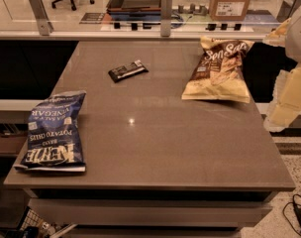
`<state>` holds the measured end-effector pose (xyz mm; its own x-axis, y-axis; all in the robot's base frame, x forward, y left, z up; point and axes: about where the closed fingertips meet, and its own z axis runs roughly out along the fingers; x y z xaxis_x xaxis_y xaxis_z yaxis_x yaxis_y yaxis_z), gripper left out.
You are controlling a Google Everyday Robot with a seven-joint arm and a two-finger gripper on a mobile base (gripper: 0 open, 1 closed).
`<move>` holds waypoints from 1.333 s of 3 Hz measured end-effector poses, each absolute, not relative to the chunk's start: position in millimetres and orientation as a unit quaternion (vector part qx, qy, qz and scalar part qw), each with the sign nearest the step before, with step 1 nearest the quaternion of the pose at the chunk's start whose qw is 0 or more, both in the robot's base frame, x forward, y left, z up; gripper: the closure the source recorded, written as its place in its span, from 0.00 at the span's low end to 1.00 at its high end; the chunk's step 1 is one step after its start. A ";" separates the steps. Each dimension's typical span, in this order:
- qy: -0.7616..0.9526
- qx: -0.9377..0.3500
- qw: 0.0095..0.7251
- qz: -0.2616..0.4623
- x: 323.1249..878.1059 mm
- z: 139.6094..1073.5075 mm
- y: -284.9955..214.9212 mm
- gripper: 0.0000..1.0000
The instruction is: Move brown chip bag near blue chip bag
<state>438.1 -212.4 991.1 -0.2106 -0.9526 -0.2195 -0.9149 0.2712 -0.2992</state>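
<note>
Since brown chip bag (220, 71) lies back-right, well apart from blue chip bag (54, 133) front-left, gripper (288, 100) hangs near it, likely for pickup; it is open.

one camera only, up high over the near edge of the table (155, 148), looking down and across it toward the glass partition (91, 9) on the far side, close enough that the tabletop fills the frame, the gripper (281, 110) hanging pale at the right edge.
</note>
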 end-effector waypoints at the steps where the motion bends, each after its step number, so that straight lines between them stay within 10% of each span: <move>1: 0.776 -0.601 0.182 -0.052 438.1 991.1 -212.4 0.00; 4: 0.837 -0.480 0.262 -0.036 499.2 978.7 -242.8 0.00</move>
<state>499.2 -242.8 978.7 -0.4030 -0.8212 -0.4041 -0.7840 0.5375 -0.3106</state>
